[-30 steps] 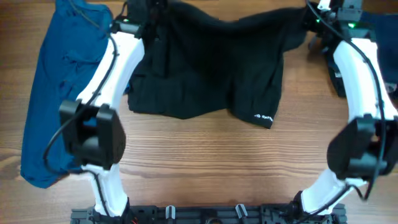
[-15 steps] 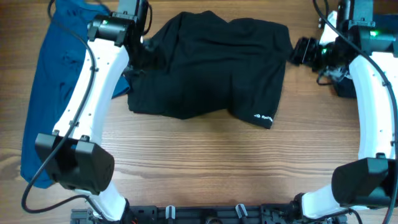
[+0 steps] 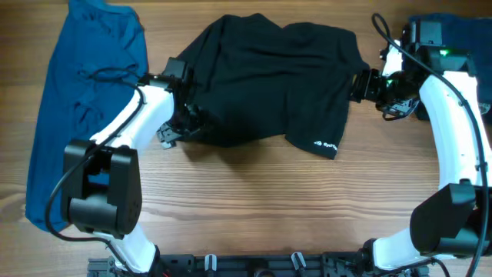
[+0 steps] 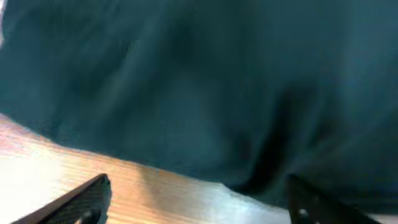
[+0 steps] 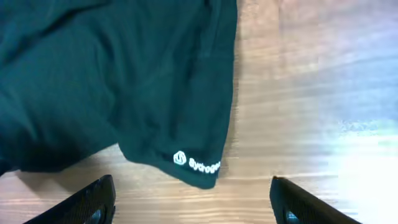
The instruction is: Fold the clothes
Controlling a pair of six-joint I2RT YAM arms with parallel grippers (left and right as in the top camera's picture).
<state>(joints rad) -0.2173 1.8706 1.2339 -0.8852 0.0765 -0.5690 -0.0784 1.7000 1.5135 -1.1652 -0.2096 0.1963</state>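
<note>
1. The shorts (image 3: 269, 77) are laid on the table (image 3: 254, 200), toward 12 o'clock.
2. The left gripper (image 3: 175, 132) is set at their 8 o'clock corner. Its fingers (image 4: 81, 199) are spread wide and hold nothing, with cloth at their 12 o'clock.
3. The right gripper (image 3: 360, 85) is set at their 3 o'clock edge, also wide and empty. The logo (image 5: 198, 163) is seen between its fingertips.

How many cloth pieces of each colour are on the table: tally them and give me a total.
Black: 1, the black garment in the middle.
Blue: 2, the large blue garment at the left and a blue cloth at the far right, only partly in view.
Total: 3
</note>
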